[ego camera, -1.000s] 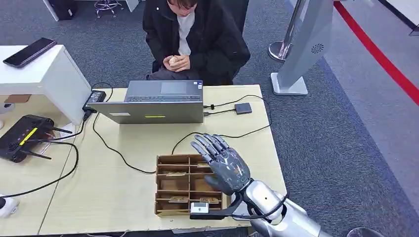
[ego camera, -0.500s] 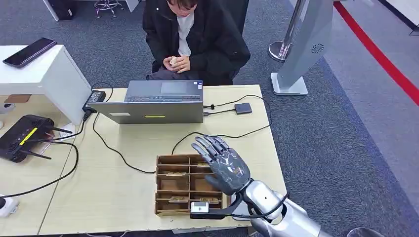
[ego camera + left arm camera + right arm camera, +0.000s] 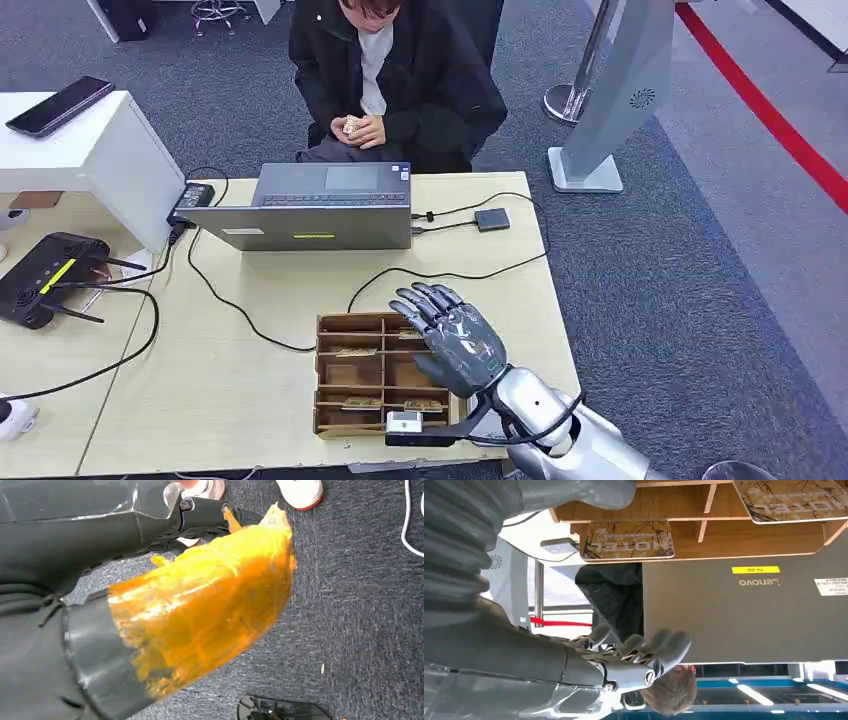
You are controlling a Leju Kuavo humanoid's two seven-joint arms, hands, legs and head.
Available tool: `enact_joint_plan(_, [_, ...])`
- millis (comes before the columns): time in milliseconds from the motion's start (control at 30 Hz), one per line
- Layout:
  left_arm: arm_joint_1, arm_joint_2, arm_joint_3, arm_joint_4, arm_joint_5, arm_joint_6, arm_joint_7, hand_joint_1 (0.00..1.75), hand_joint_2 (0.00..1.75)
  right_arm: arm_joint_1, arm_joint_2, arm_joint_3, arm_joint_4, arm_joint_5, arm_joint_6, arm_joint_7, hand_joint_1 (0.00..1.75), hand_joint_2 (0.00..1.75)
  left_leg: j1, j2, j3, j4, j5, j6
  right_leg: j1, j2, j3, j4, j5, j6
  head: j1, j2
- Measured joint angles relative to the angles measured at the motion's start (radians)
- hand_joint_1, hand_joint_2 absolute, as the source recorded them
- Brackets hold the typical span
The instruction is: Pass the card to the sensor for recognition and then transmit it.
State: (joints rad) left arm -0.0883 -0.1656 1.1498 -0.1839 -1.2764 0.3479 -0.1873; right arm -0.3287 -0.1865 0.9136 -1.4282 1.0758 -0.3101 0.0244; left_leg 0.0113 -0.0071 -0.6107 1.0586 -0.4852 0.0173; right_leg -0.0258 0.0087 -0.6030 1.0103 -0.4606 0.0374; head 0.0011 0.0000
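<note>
A brown wooden divider box (image 3: 330,380) sits near the table's front edge with patterned cards (image 3: 352,352) lying in its compartments. In the right wrist view one card (image 3: 628,540) reads "HOTEL". My right hand (image 3: 450,340) hovers just above the box's right side, fingers spread and slightly bent, holding nothing. A small black square sensor (image 3: 491,219) lies at the far right of the table, wired to the laptop. My left hand (image 3: 210,515) hangs over the carpet. Its dark fingers run along one edge of the left wrist view, and their pose is unclear.
An open grey laptop (image 3: 315,225) stands behind the box, and a person (image 3: 395,70) sits beyond it. Black cables (image 3: 230,300) cross the tabletop. A black router (image 3: 45,275) and a white stand (image 3: 90,150) with a phone are at the left.
My right hand has sunk a little toward the box and its fingers have bent slightly. Nothing else has moved.
</note>
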Motion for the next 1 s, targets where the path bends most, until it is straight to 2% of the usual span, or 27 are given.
enact_joint_plan(100, [0.000,0.000,0.000,0.000,0.000,0.000,0.000,0.00,0.00,0.000,0.000,0.000,0.000,0.000,0.003,0.000,0.54,1.75,0.000,0.000,0.000,0.000,0.000,0.000,0.000,0.000,0.000,0.000,0.000,0.000,0.000,0.000])
enact_joint_plan(567, [0.000,0.000,0.000,0.000,0.001,0.000,0.000,0.00,0.00,0.000,0.000,0.000,0.006,0.001,0.019,0.000,0.54,1.75,0.000,0.000,0.000,0.000,0.000,0.000,0.000,0.000,0.000,0.000,0.000,0.000,0.000,0.000])
enact_joint_plan(1000, [0.000,0.000,0.000,0.000,0.002,0.000,0.000,0.00,0.00,-0.001,0.000,0.000,0.009,0.001,0.037,0.005,0.66,1.75,0.000,0.000,0.000,0.000,0.000,0.000,0.000,0.000,0.000,0.000,0.000,0.000,0.000,0.000])
